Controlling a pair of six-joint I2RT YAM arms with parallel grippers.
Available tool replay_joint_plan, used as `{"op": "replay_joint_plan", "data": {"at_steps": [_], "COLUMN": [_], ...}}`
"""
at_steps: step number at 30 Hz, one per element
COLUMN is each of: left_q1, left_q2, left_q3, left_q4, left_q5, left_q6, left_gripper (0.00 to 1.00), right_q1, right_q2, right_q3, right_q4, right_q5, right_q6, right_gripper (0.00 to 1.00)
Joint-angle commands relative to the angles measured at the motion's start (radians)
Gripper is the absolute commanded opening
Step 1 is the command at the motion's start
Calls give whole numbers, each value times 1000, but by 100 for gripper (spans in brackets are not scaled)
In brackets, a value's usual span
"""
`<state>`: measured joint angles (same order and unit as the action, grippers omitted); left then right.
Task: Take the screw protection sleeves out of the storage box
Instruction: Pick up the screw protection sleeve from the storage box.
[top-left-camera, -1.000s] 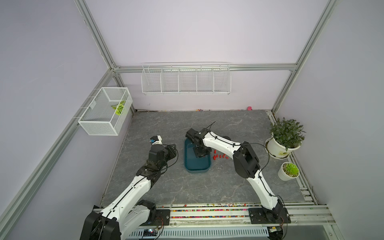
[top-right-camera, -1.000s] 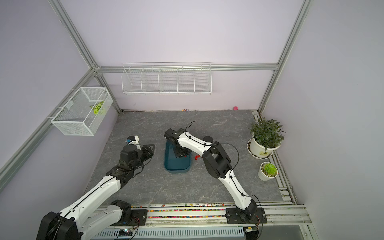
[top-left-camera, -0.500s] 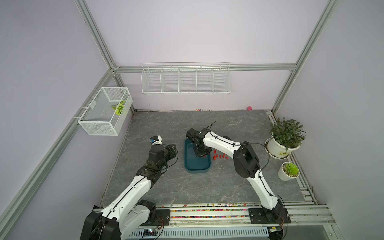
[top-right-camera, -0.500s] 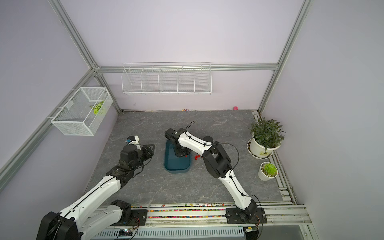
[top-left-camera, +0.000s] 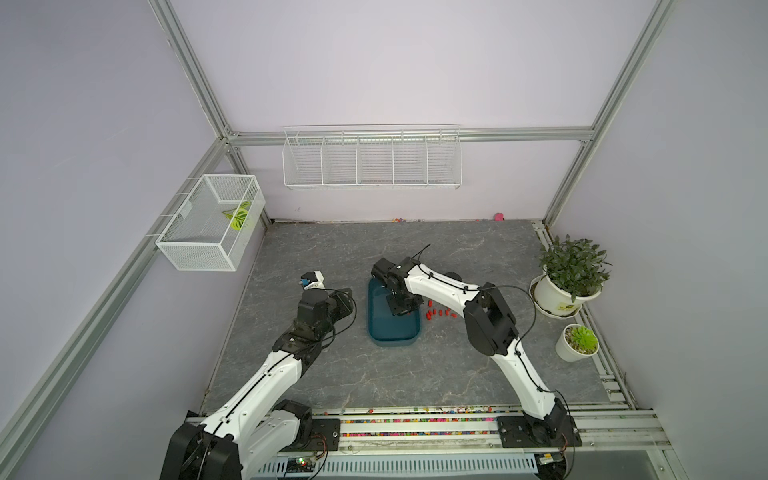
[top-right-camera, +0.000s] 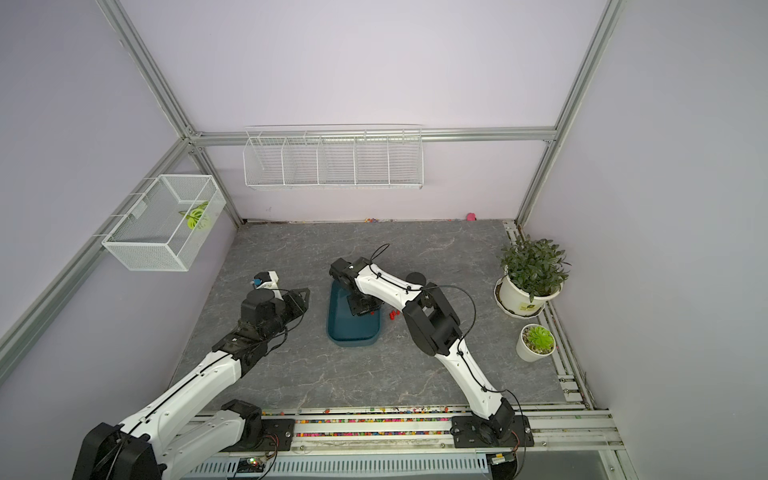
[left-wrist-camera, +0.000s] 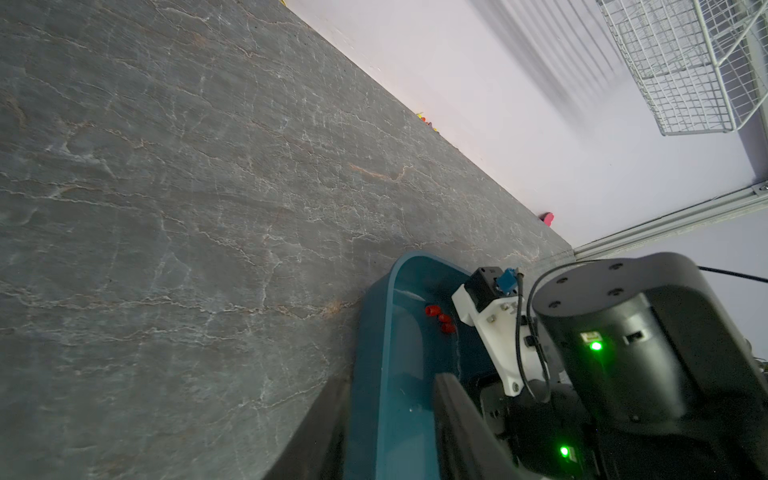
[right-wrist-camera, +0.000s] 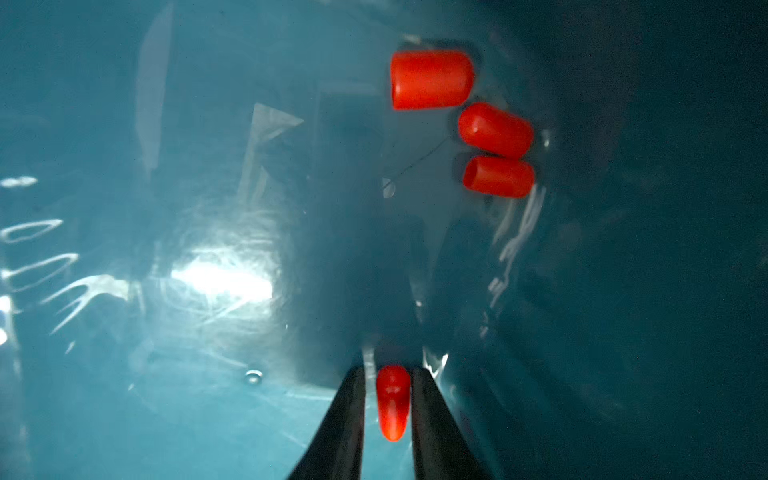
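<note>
One tiny bright-red cylindrical plastic sleeve (right-wrist-camera: 392, 401) was pinched between right gripper (right-wrist-camera: 389, 370) jaws, inside dark teal rectangular plastic storage box (top-left-camera: 392, 332); three more sleeves (right-wrist-camera: 494, 131) lay ahead of jaws. Left gripper (top-right-camera: 305, 299) jaws were parted, empty. Extraction step judged; next, lift clear of box called for.

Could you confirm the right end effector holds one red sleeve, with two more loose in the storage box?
No: three sleeves lie loose in the storage box, not two, as the right wrist view shows; the right end effector does grip one sleeve.
</note>
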<state>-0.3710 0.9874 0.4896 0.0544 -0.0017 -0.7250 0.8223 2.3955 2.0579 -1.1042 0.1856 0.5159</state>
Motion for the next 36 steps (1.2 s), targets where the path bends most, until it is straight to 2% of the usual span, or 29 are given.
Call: {"op": "replay_joint_plan", "data": {"at_steps": [1, 19, 36], "left_q1": [6, 5, 5], "left_q2": [7, 22, 27], "left_q3": [1, 11, 13], "left_q4": [13, 7, 6], "left_q5": [6, 9, 7], "left_q6": [-1, -1, -1], "left_gripper": [40, 40, 40], "right_q1": [-6, -4, -2], "right_q2": [26, 31, -109], "right_q3": [11, 10, -91], "right_q4": [-27, 11, 144], "right_q5": [6, -18, -67], "right_q6": [-3, -17, -31], "right_gripper": [25, 14, 10]}}
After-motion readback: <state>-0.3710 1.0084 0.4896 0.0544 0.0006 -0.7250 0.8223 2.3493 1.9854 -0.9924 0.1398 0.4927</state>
